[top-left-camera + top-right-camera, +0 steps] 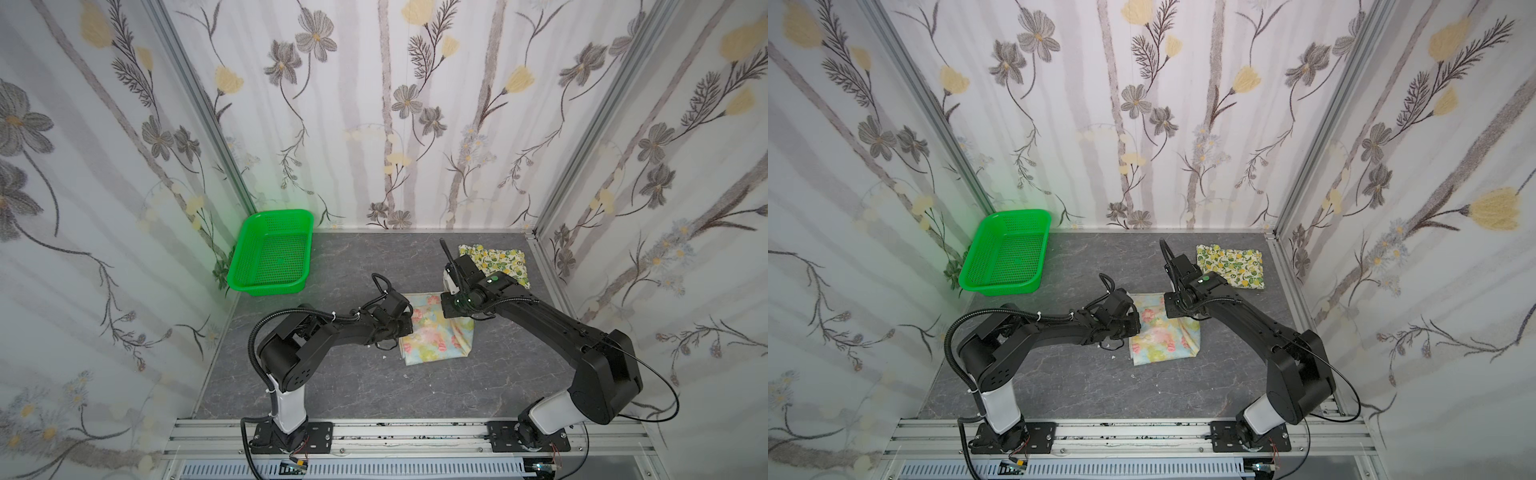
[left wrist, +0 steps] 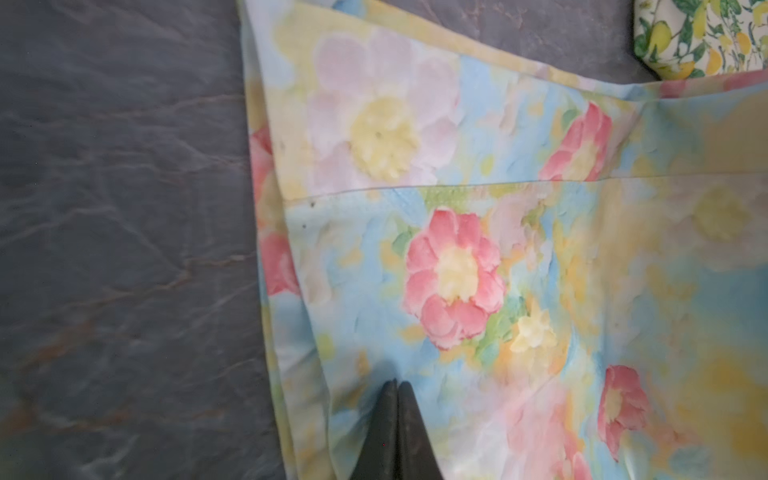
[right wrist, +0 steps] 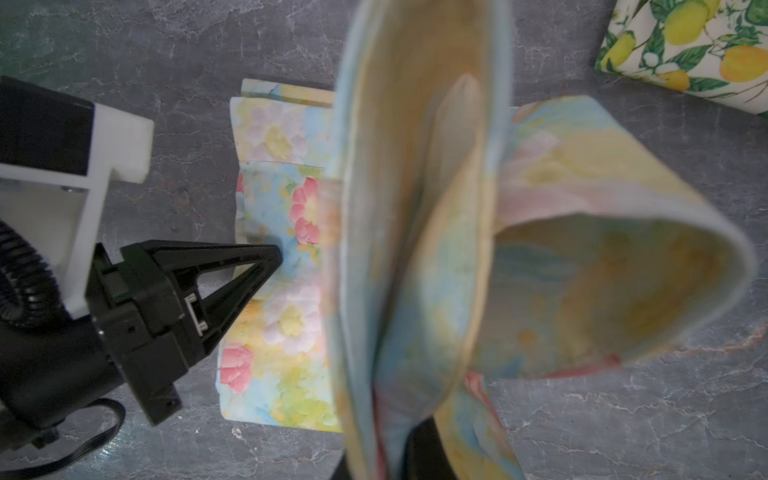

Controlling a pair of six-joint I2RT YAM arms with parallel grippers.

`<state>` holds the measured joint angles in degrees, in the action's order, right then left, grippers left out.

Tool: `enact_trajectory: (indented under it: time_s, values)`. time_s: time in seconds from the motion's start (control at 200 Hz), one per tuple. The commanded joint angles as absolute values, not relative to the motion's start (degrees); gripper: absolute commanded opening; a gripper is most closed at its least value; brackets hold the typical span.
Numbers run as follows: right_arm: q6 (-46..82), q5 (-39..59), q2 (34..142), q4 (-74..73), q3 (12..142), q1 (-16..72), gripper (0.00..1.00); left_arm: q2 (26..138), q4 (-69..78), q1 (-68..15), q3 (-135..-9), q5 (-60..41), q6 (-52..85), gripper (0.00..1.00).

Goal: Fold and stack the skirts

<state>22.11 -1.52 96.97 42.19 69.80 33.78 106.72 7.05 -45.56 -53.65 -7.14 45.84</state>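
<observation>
Grey surface [image 1: 374, 395] carries green basket [image 1: 266, 287]. Right of basket, toward the front: pastel skirt [image 1: 432, 338]. Well right of basket: lemon skirt [image 1: 500, 259], folded. The right end effector [image 3: 419, 453] is clamped on pastel skirt's raised edge. The left end effector [image 2: 397, 384] is closed, tips resting on it.

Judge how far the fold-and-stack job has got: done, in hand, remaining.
Done: the lemon skirt lies folded at the far right. In hand: the floral skirt, in the middle, is part folded; the right gripper is shut on a lifted flap, while the left gripper, shut, rests its tips on the cloth. Left: finish this fold and stack the two skirts, which lie apart.
</observation>
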Motion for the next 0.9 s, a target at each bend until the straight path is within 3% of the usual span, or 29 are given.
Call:
enact_trajectory:
  time_s: [0.0,0.265,0.894]
  values:
    - [24.14,-1.43,97.51,40.46,70.15,34.63,0.00,108.82,1.70,-46.73,-54.35,-8.85,48.78,0.00]
    - [25.54,0.40,97.61,37.83,67.83,36.29,0.00,109.45,2.99,-47.53,-55.31,-9.67,49.58,0.00]
    - [26.46,0.90,97.25,35.24,64.25,36.72,0.00,96.41,2.72,-43.85,-46.39,-13.38,49.13,0.00]
